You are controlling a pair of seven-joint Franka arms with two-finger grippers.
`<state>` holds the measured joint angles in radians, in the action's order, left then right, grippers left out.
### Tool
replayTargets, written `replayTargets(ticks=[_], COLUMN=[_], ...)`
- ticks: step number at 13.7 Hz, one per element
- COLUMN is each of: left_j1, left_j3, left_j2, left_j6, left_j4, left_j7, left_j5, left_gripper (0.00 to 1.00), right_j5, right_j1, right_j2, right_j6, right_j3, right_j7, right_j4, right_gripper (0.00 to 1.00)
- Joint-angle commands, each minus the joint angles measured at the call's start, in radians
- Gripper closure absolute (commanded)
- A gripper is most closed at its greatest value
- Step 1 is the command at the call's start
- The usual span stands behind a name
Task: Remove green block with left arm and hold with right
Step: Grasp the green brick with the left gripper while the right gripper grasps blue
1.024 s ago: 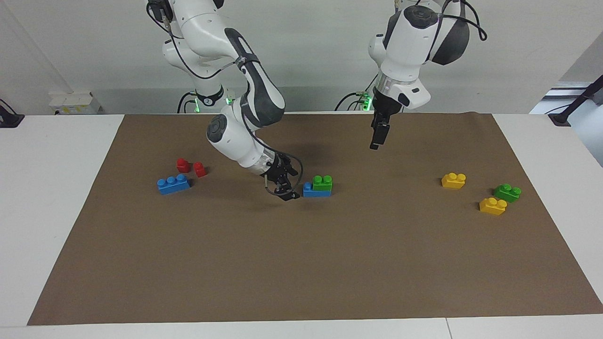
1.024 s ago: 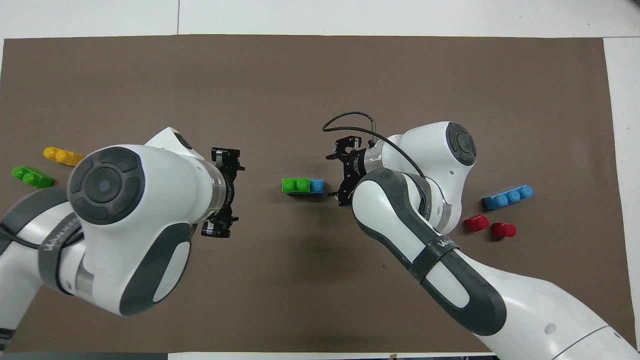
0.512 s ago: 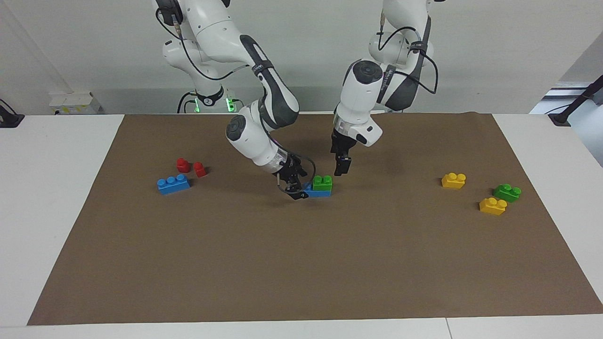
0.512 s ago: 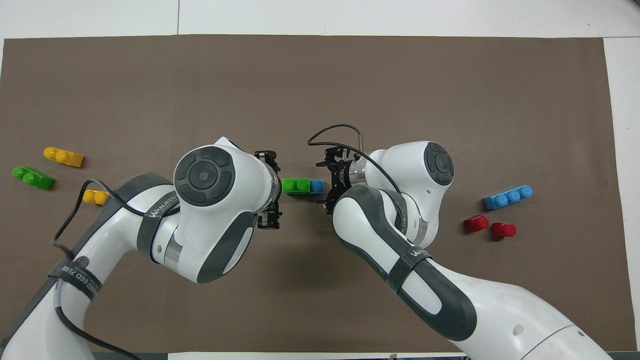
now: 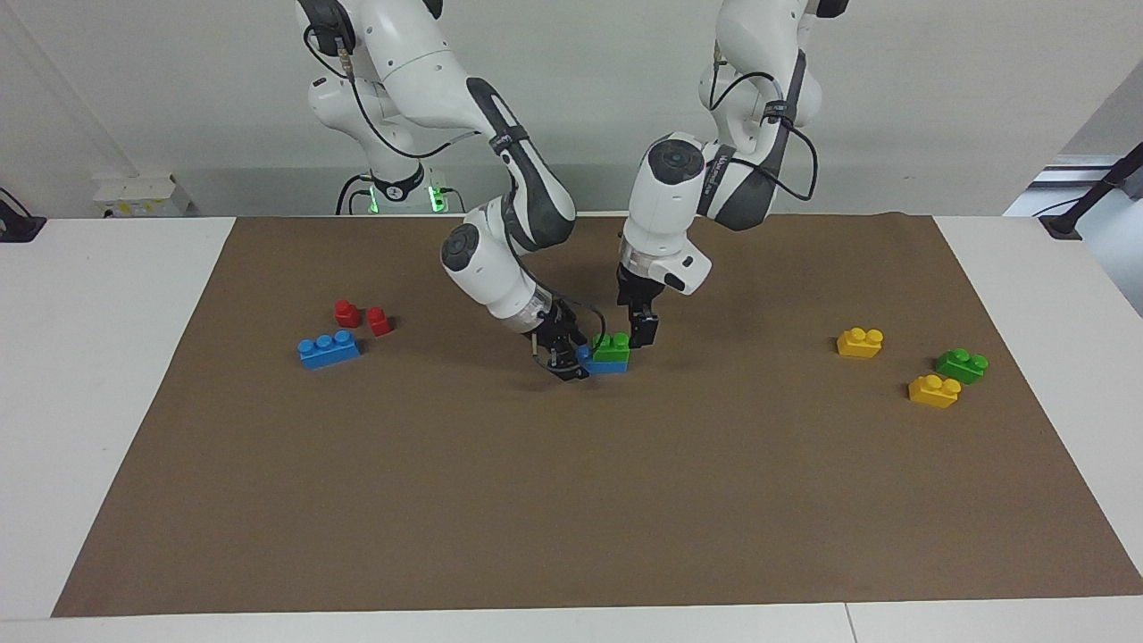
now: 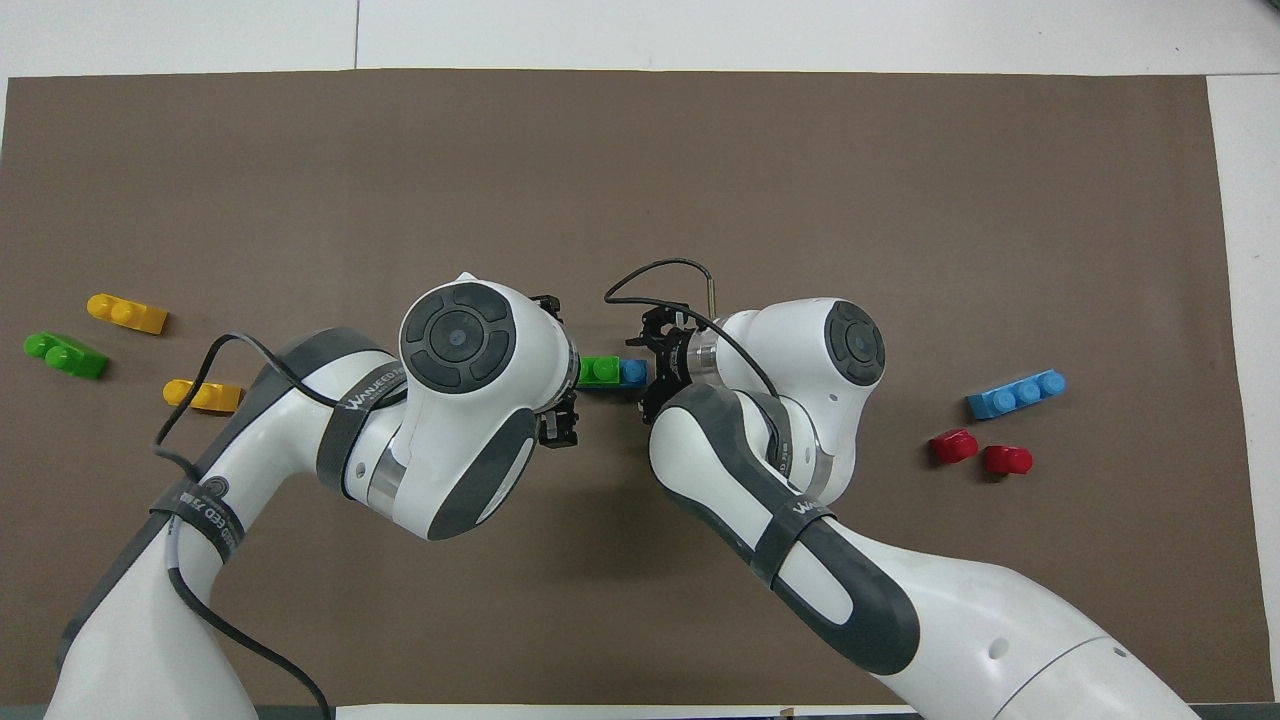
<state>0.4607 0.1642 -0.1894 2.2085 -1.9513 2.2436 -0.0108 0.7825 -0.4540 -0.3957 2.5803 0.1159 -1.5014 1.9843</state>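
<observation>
The green block [image 5: 612, 347] is a two-stud brick stacked on a blue brick [image 5: 600, 365] near the middle of the brown mat. It also shows in the overhead view [image 6: 600, 371], with one stud of the blue brick [image 6: 633, 372] bare beside it. My left gripper [image 5: 641, 334] hangs well above the mat, near the green block at the left arm's end, open; in the overhead view [image 6: 566, 372] its arm covers part of the block. My right gripper [image 5: 566, 356] is down at the blue brick's bare end, open, fingers either side of it [image 6: 650, 370].
Toward the left arm's end lie a second green block [image 5: 962, 364] and two yellow blocks [image 5: 860, 342] [image 5: 934, 390]. Toward the right arm's end lie a blue three-stud brick [image 5: 329, 348] and two red pieces [image 5: 346, 313] [image 5: 379, 321].
My left gripper swung in from above and came down toward the green block. My right gripper came down at the blue brick's end. The bricks have not moved.
</observation>
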Motion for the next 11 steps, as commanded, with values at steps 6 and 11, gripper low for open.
replayTargets(ticks=[6, 11], left_j1=[0.035, 0.035], left_j3=[-0.014, -0.014], left_j2=[-0.087, -0.090], left_j6=[0.043, 0.066], left_j4=[0.038, 0.028], left_j7=[0.099, 0.106], left_j5=[0.075, 0.107], left_gripper=[0.00, 0.00], right_j5=[0.050, 0.050], right_j1=[-0.008, -0.008], right_j2=[0.005, 0.005], right_j6=[0.034, 0.035], right_j3=[-0.001, -0.001], right_j7=[0.066, 0.067], right_j4=[0.016, 0.016], right_gripper=[1.00, 1.00])
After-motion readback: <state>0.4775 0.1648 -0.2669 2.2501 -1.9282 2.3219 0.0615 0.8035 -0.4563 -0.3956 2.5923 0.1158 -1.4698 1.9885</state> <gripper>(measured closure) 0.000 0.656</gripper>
